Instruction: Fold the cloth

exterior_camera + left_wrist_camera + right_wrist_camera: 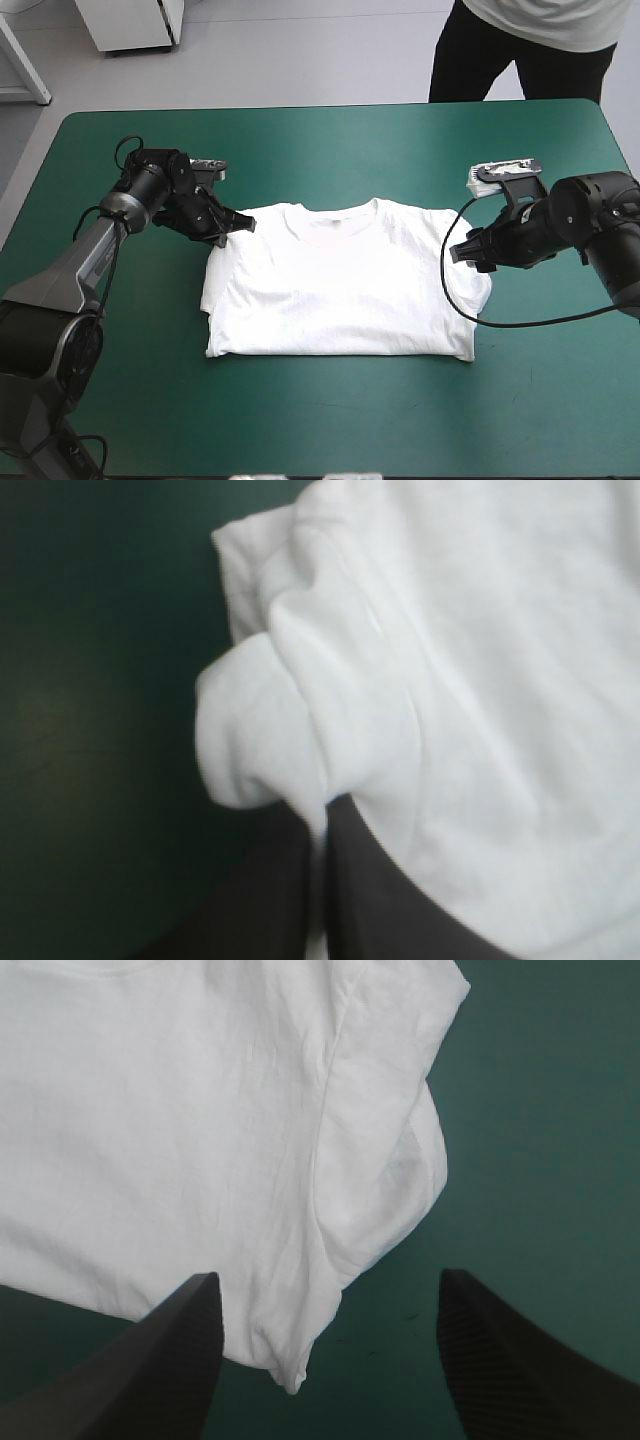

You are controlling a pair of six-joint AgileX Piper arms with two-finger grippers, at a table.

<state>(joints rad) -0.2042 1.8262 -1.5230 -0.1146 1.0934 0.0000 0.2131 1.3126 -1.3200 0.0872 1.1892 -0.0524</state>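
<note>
Already the T-shirt [340, 280] lies flat near the middle of the teal-green table cover [330, 140], neckline toward the far edge, and it forms a short, wide rectangle rather than a full-length shirt. Its near-left corner shows a doubled edge, so we judge that one fold across the body is done and that the sleeves are mostly tucked in. A rounded bulge of sleeve sticks out on the right side.

Our left gripper [238, 224] sits at the shirt's far-left shoulder corner. In the left wrist view its black fingers [390, 900] come together in a point with a sliver of white cloth pinched between them, so it is clamped on the T-shirt.

Our right gripper [462, 252] hovers just beside the far-right shoulder. In the right wrist view its fingers stand wide apart, with the shirt's corner and bare cover between them, holding nothing.

By our judgement the right side needs its grasp, and then at least one more fold to make a compact bundle.
</note>
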